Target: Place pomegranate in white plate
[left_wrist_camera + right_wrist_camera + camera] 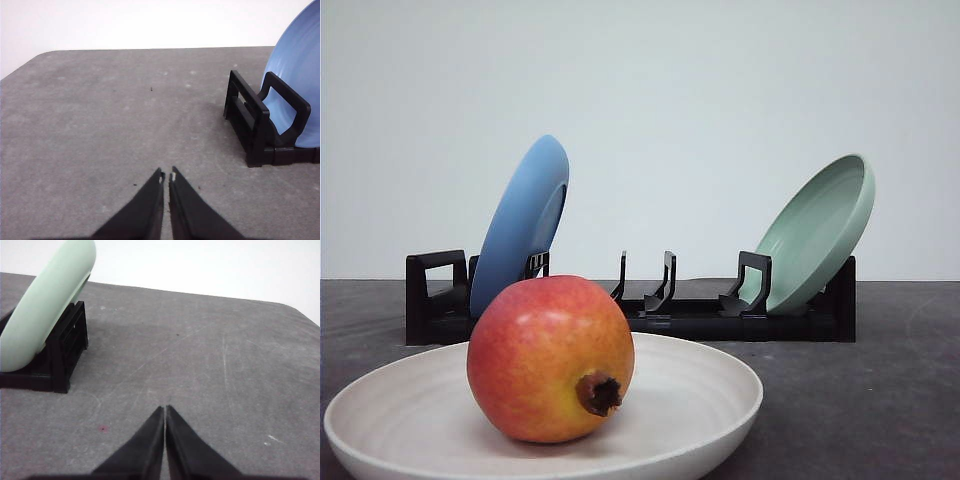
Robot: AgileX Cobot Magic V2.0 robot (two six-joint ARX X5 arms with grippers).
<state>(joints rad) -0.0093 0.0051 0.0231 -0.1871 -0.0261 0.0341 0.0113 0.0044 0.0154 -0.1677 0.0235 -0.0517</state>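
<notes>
On the grey counter (pixel 880 400), a pomegranate (pixel 550 357) sits inside the white plate (pixel 720 400), and the placing looks complete.

From the left: one blue plate (pixel 523 228) leans in one black rack (pixel 660 318), and one pale green plate (pixel 820 232) leans at its far end; in front stand one pomegranate and one white plate, three plates in all. The left claw (pixel 166 176) and the right claw (pixel 165 409) each hang empty over bare counter, jaws drawn together, so nothing seems left but to rest.
</notes>
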